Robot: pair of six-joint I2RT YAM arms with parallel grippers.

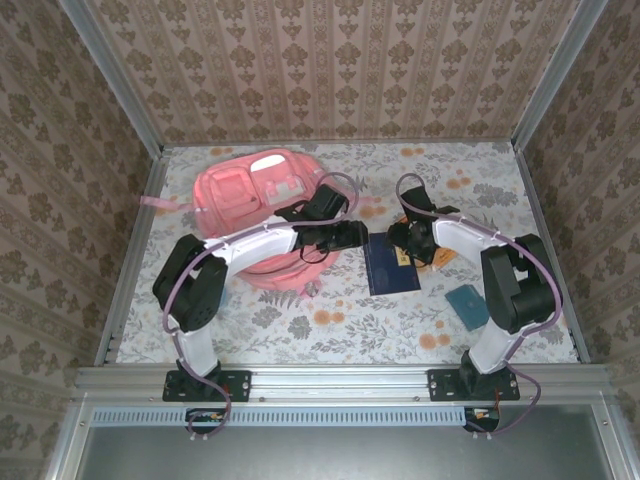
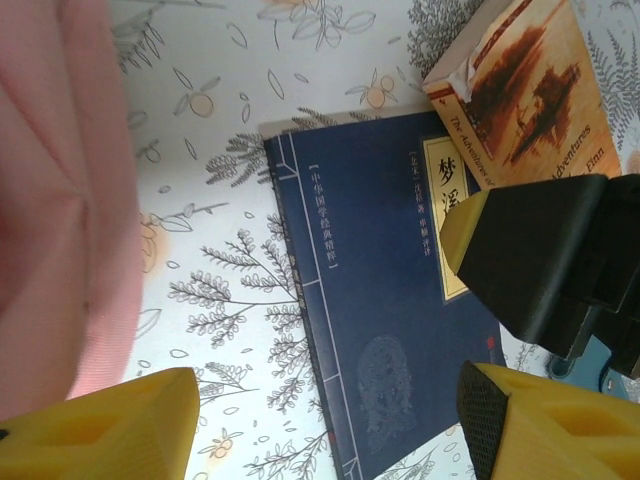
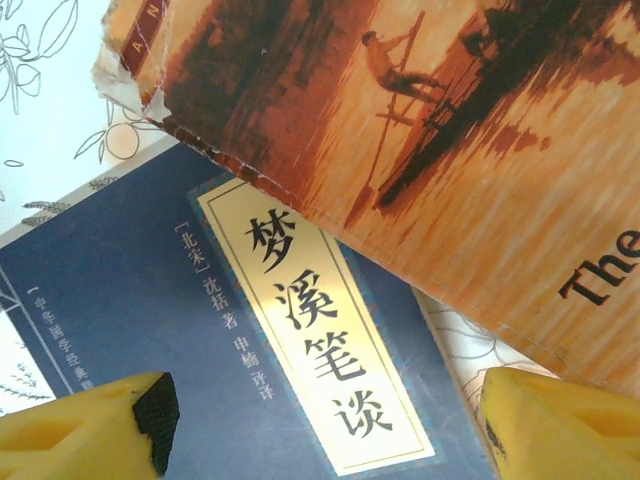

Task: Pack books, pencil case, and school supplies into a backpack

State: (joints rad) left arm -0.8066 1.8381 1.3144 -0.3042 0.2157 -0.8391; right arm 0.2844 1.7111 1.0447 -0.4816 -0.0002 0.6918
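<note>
orange-brown booklet (image 3: pixel 420 150) overlaps navy book (image 3: pixel 130 330) at right wrist; overhead unclear.

left arm (image 1: pixel 255 243) hides part of the backpack (image 1: pixel 238 190)

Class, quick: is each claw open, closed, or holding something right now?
Left claw: open, holding nothing, above the navy book.
Right claw: open, holding nothing, above the same book.

My arms (image 1: pixel 255 241): white shells, black joints, black base plates.
My cables (image 1: pixel 168 292): purple-grey, looping beside each arm.
My left gripper (image 2: pixel 330 435): yellow fingers (image 2: pixel 100 430), black inner pad.
My right gripper (image 3: pixel 320 420): same colours.
</note>
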